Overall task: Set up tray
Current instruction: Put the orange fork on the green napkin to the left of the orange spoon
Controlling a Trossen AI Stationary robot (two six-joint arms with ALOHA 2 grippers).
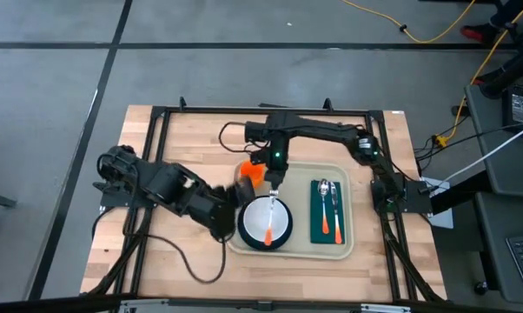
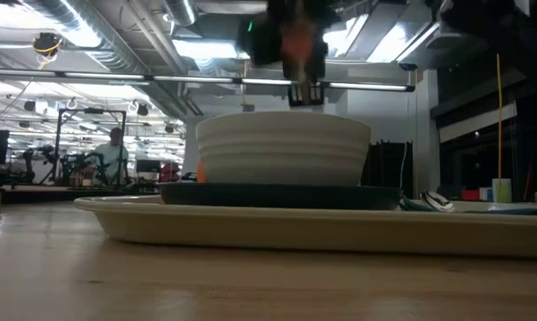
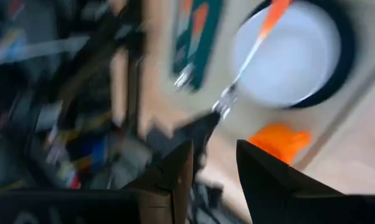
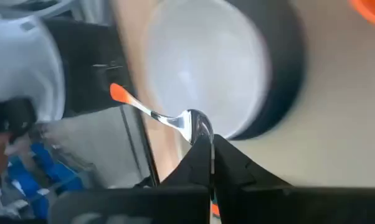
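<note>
2 grippers crowd the tray's (image 1: 289, 249) left edge: right (image 1: 274, 186) pinching a fork (image 1: 269, 219), left (image 1: 230, 211) spread.

A robotics lab or workshop in a large industrial hall. A wooden worktable (image 1: 157, 252) in a black metal frame (image 1: 162, 111) is standing on a grey concrete floor (image 1: 53, 78), with a yellow cable (image 1: 435, 33) trailing across the floor at the far right. Beyond the table, exposed ceiling ducts (image 2: 99, 36) and strip lights (image 2: 206, 49) are running overhead, and a person (image 2: 114, 156) is standing among equipment racks (image 2: 72, 134) at the far left.
</note>
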